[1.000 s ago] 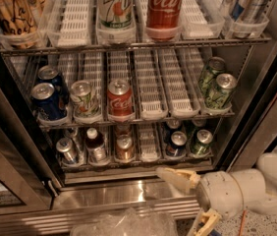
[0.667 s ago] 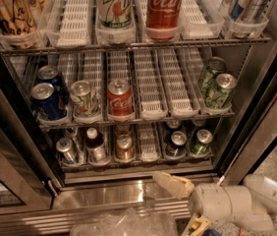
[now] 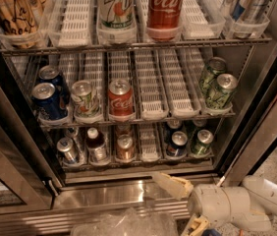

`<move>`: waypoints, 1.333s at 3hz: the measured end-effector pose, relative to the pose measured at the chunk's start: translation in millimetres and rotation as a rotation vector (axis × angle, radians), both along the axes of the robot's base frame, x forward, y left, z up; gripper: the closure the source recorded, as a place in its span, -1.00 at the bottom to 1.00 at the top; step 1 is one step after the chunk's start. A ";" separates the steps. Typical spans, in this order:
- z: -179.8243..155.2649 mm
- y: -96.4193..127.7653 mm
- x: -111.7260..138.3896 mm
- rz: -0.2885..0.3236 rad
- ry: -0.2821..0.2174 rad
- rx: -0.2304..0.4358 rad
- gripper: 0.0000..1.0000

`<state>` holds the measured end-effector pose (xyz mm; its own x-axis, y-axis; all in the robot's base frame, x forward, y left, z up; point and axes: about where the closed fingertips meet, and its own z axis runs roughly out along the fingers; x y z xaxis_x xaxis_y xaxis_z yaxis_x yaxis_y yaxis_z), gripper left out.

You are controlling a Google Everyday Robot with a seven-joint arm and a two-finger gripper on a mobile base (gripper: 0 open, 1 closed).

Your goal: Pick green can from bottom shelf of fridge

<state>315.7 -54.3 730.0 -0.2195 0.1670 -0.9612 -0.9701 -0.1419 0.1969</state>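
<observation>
The green can (image 3: 202, 141), dark green with a silver top, stands at the front of the right lane on the bottom shelf (image 3: 138, 165) of the fridge (image 3: 11, 132). A dark blue can (image 3: 178, 144) stands just left of it. My gripper (image 3: 183, 205) is outside the fridge, low at the right, below and in front of the bottom shelf rail. It is open and empty. One cream finger (image 3: 173, 185) points left toward the steel sill; the other (image 3: 195, 226) hangs at the bottom edge of the view.
The bottom shelf also holds a silver can (image 3: 67, 149), a dark bottle (image 3: 95, 144) and a brown can (image 3: 125, 148). The middle shelf holds blue cans (image 3: 47, 100), a red can (image 3: 121, 100) and paler green cans (image 3: 217, 87). Crumpled clear plastic (image 3: 124, 222) lies below the sill. The dark door frame (image 3: 256, 136) slants at right.
My gripper and arm have sunk a little and turned a little in front of the fridge sill. The cans have not moved.
</observation>
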 end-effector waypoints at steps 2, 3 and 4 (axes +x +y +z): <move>-5.3 -1.8 22.2 -0.165 0.066 0.044 -1.00; -6.2 -3.0 32.4 -0.204 0.083 0.039 -1.00; -6.2 -3.0 32.4 -0.204 0.083 0.039 -1.00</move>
